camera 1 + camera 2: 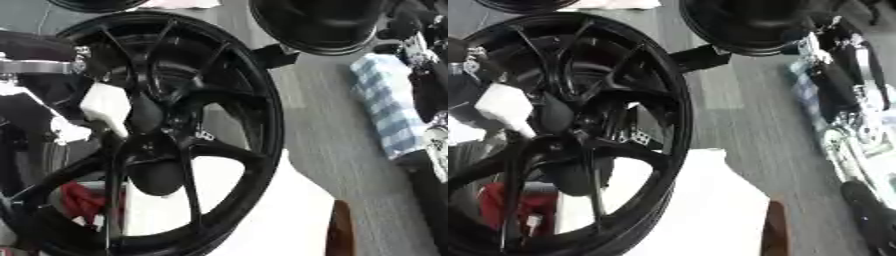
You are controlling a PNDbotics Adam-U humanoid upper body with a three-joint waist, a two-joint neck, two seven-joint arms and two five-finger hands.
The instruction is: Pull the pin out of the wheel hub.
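The left arm (pixel 35 62) enters from the left, in front of the spokes; its hand's finger state cannot be determined. The black wheel hub (pixel 162 135) stands upright at centre-left; the pin cannot be distinguished. A white sheet (pixel 702 210) lies below, a grey floor (pixel 324 130) at right.

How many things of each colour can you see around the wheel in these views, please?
Black: 3, the wheels
White: 2, the block by the hub and the sheet below
Blue-and-white checked: 1, the cloth
Red: 1, the object behind the spokes
Total: 7
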